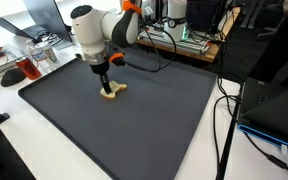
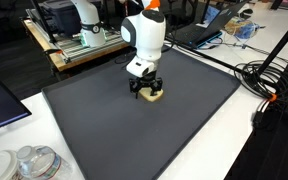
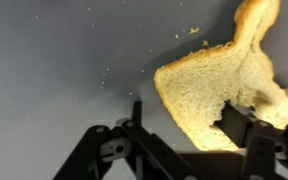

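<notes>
Bread slice (image 3: pixel 206 88) lies flat on the dark mat (image 1: pixel 169 115), near its middle, under the gripper (image 3: pixel 184 112). Arm bent over, wrist pointing straight down in both exterior views. Jaws apart, straddling the slice's edge, one finger (image 3: pixel 242 128) over the crumb; firm grip unclear. In the wrist view the long axis runs lower centre to upper right, with a torn crust tip at the top right.

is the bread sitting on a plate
No, in the wrist view the bread slice lies straight on the dark grey mat, with loose crumbs scattered beside it.
</notes>
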You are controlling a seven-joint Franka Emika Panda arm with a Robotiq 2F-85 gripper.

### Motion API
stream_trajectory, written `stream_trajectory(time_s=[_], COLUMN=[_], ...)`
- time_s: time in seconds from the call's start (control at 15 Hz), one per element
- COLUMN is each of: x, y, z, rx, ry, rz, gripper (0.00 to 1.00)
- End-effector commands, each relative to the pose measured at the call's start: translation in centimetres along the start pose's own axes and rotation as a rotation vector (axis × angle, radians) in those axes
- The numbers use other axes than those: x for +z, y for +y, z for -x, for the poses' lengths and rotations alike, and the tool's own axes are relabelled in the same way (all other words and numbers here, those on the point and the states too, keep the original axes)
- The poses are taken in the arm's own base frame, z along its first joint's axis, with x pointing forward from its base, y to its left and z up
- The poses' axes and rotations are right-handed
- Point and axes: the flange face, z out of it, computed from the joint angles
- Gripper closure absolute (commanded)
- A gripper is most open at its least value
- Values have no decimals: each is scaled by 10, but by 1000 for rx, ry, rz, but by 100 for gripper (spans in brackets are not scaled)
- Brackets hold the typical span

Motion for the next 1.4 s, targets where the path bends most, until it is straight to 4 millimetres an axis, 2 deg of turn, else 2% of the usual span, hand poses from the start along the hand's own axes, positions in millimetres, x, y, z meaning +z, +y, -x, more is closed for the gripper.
stream_trajectory(time_s=[0.0,0.4,0.47,1.33], x=[5,-1,-3,-12], y=[-6,-11,-12,-11], z=[-3,-4,-5,-5], rx=[7,1,1,-20], ry=[-8,-19,-19,-9], rz=[7,2,0,4], gripper=[55,97,99,98])
